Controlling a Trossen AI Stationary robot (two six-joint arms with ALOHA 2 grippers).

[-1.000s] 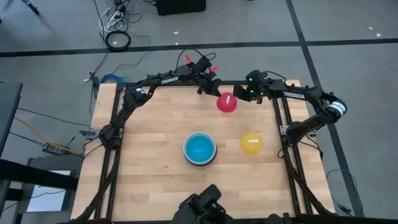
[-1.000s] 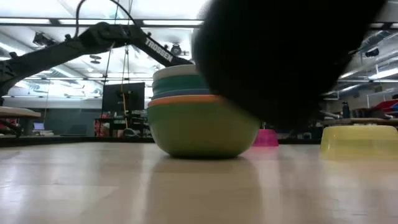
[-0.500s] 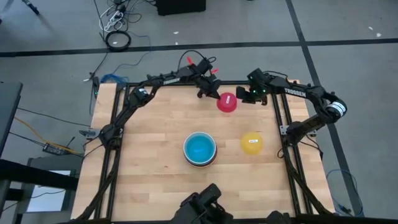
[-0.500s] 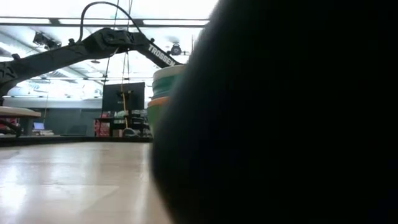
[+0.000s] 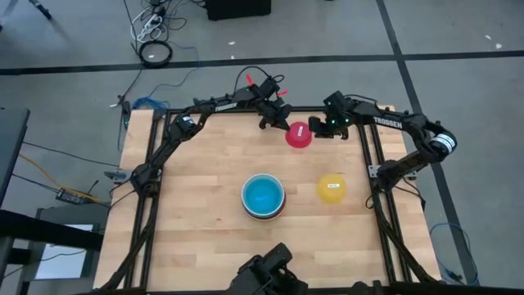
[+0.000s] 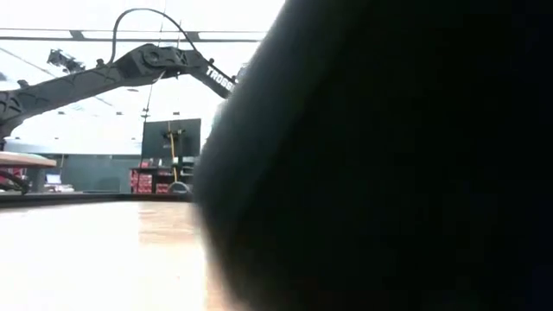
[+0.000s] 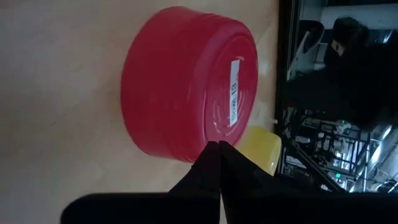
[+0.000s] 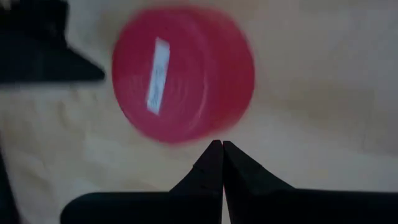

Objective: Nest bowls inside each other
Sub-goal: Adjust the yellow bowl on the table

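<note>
**Two closed tools flank the upturned red bowl**

The red bowl sits upside down on the table, upper centre-right of the high view, its base with a white label facing up. It is the thing both arms are converging on. The left tool is at the bowl's upper-left edge, its fingers pressed together on nothing; in the left wrist view the closed tips sit right at the bowl's side wall, and whether they touch it I cannot tell. The right tool is just beside the bowl's right edge, also pressed together and empty, with the bowl directly ahead of its tips in the right wrist view.

So the bowl lies between the two tools, the left one appearing marginally nearer. Being round, it has no long axis to line up with; what matters is that it is inverted and needs turning over before it can nest.

The nested stack, blue bowl uppermost, stands lower centre of the high view, well apart from the red bowl. The yellow bowl, also inverted, is to the stack's right. The low view is mostly blocked by something dark close to the lens.
</note>
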